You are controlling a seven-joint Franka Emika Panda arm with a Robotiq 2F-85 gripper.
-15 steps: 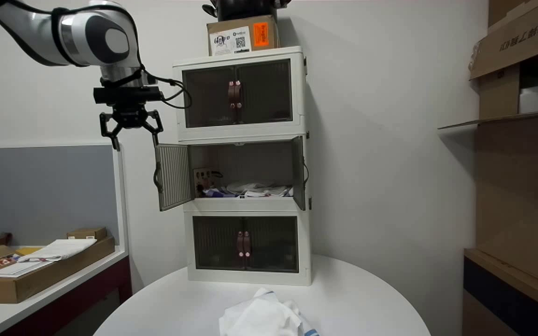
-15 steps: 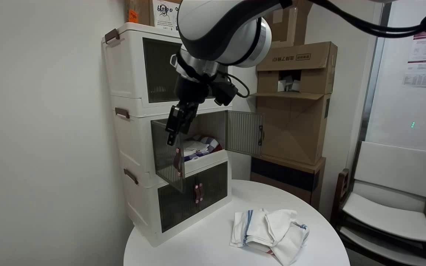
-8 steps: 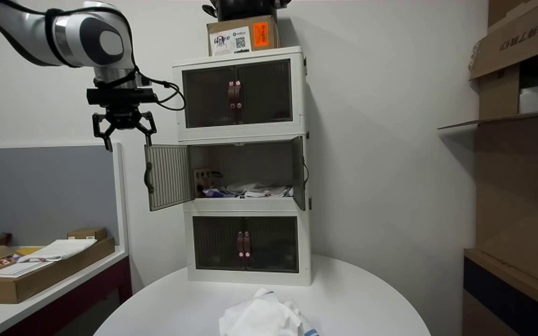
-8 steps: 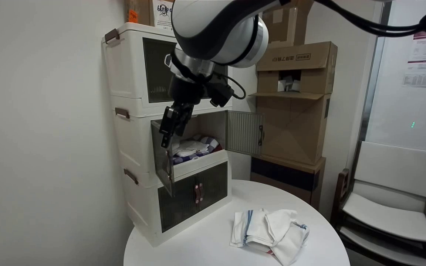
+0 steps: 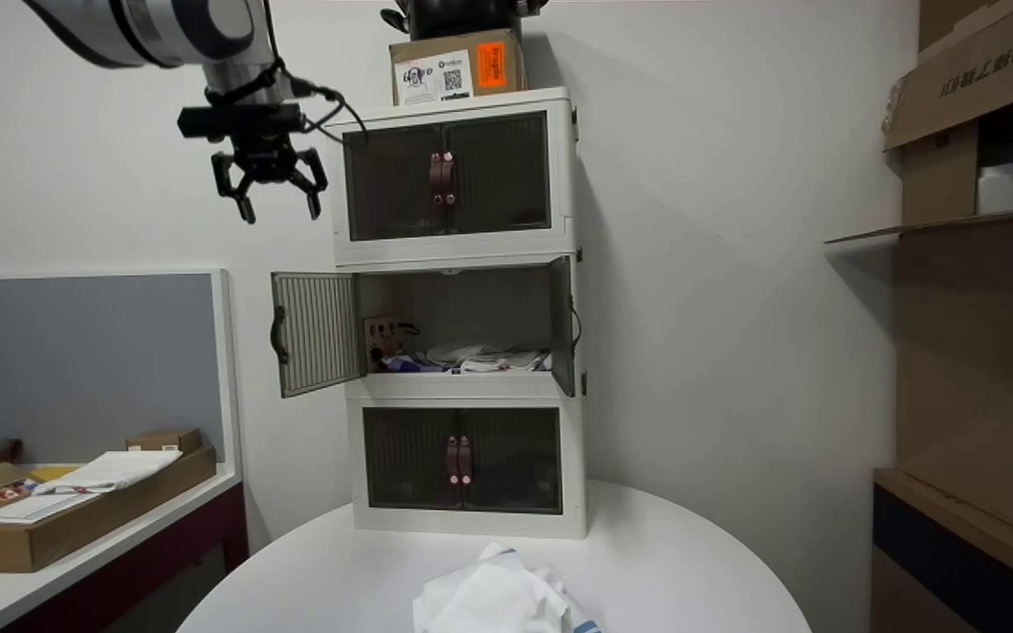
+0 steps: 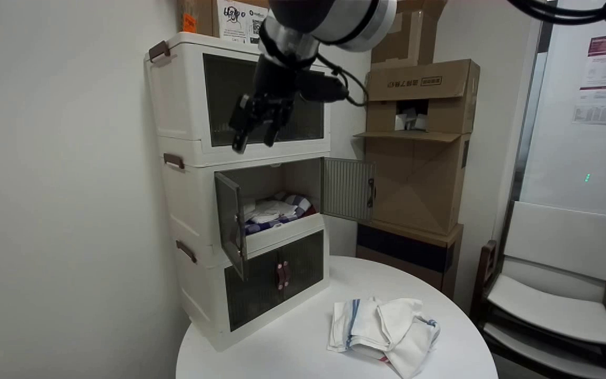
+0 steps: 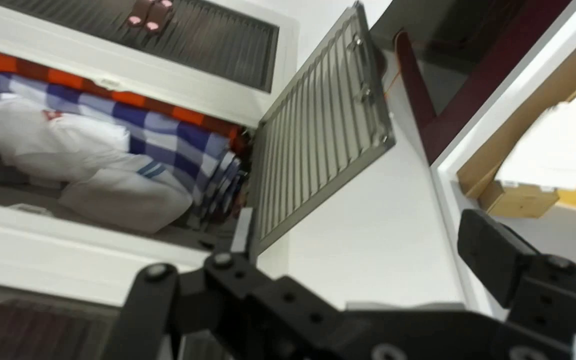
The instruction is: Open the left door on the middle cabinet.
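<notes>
The middle cabinet (image 5: 462, 385) is the central tier of a white tower; its side shows in an exterior view (image 6: 190, 202). Its left door (image 5: 320, 334) stands wide open, swung outward; it also shows in an exterior view (image 6: 231, 223) and in the wrist view (image 7: 318, 120). The door's dark handle (image 5: 278, 334) is on its free edge. The right door (image 5: 563, 325) is open too (image 6: 348, 189). My gripper (image 5: 281, 216) is open and empty, above the left door and apart from it. It also shows in an exterior view (image 6: 254, 146) and in the wrist view (image 7: 363, 235).
Folded cloths (image 7: 93, 150) lie inside the middle cabinet. The top tier (image 5: 445, 251) and bottom tier (image 5: 471, 520) have shut doors. A white cloth (image 6: 384, 331) lies on the round white table (image 6: 282, 342). A side desk with a cardboard box (image 5: 120, 510) stands to the side.
The left door swung a little further outward, then stayed still. My gripper moved outward beside the door, then rose above it and back toward the tower.
</notes>
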